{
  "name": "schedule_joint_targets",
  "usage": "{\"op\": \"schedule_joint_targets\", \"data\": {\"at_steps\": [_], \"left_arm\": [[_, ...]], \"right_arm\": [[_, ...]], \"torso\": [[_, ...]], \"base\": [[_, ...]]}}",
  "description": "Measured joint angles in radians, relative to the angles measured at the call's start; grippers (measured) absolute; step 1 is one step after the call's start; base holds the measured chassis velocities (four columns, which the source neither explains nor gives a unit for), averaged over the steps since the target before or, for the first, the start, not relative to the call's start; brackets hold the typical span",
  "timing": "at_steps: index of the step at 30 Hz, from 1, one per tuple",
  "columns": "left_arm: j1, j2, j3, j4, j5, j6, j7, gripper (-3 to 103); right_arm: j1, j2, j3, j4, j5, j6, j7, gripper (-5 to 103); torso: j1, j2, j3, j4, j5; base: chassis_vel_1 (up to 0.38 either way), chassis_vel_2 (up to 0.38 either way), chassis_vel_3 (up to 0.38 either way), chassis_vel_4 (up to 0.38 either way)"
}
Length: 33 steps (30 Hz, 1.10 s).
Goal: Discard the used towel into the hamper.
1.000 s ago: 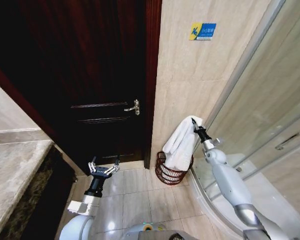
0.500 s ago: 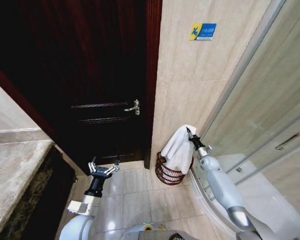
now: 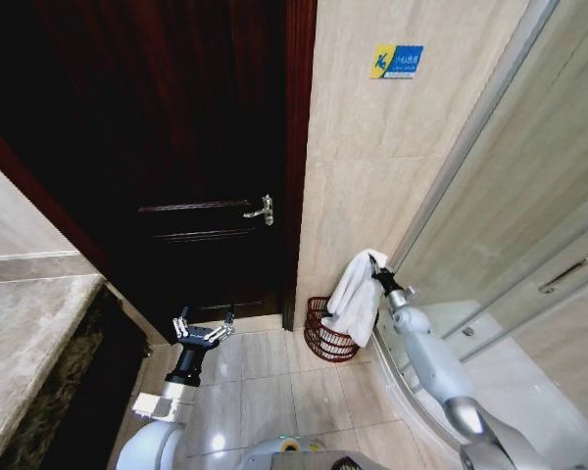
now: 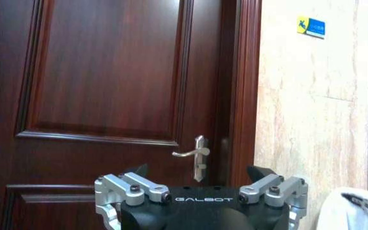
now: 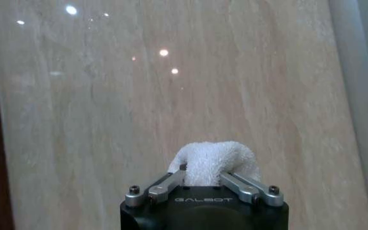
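Observation:
A white towel (image 3: pixel 356 292) hangs from my right gripper (image 3: pixel 374 265), which is shut on its top edge. Its lower end drapes into the hamper (image 3: pixel 325 334), a small round dark reddish-brown wire basket standing on the floor against the beige wall, right of the door. In the right wrist view the fingers (image 5: pixel 168 183) pinch the bunched towel (image 5: pixel 214 162) in front of the wall. My left gripper (image 3: pixel 204 322) hangs open low in front of the door, well left of the hamper, holding nothing. In the left wrist view its fingers (image 4: pixel 131 178) stand wide apart, and the towel (image 4: pixel 344 214) shows at the corner.
A dark wooden door (image 3: pixel 186 166) with a metal lever handle (image 3: pixel 262 210) stands at the left. A curved glass shower enclosure (image 3: pixel 510 255) runs along the right. A stone counter (image 3: pixel 29 333) sits at the near left. Tiled floor (image 3: pixel 274 382) lies between them.
My right gripper has come down with the towel, lowering it further into the hamper. The left arm has not moved.

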Motion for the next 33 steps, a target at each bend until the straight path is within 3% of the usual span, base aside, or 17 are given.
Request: {"op": "schedule_joint_targets", "data": {"at_steps": [9,21,33], "left_arm": [[0.000,0.000,0.000,0.000,0.000,0.000,0.000,100],[0.000,0.000,0.000,0.000,0.000,0.000,0.000,100],[0.000,0.000,0.000,0.000,0.000,0.000,0.000,100]], "right_arm": [[0.033,0.016,-0.014,-0.041,-0.003,-0.001,0.005,5],[-0.090,0.073,0.037,-0.096,-0.024,0.021,-0.040,5],[-0.127,0.111,0.037,-0.136,0.014,-0.111,-0.042,5]], "torso": [[0.000,0.000,0.000,-0.0001,0.0000],[0.000,0.000,0.000,-0.0003,0.0003],[0.000,0.000,0.000,-0.0001,0.0001]], "base": [[0.000,0.000,0.000,0.000],[0.000,0.000,0.000,0.000],[0.000,0.000,0.000,0.000]]}}
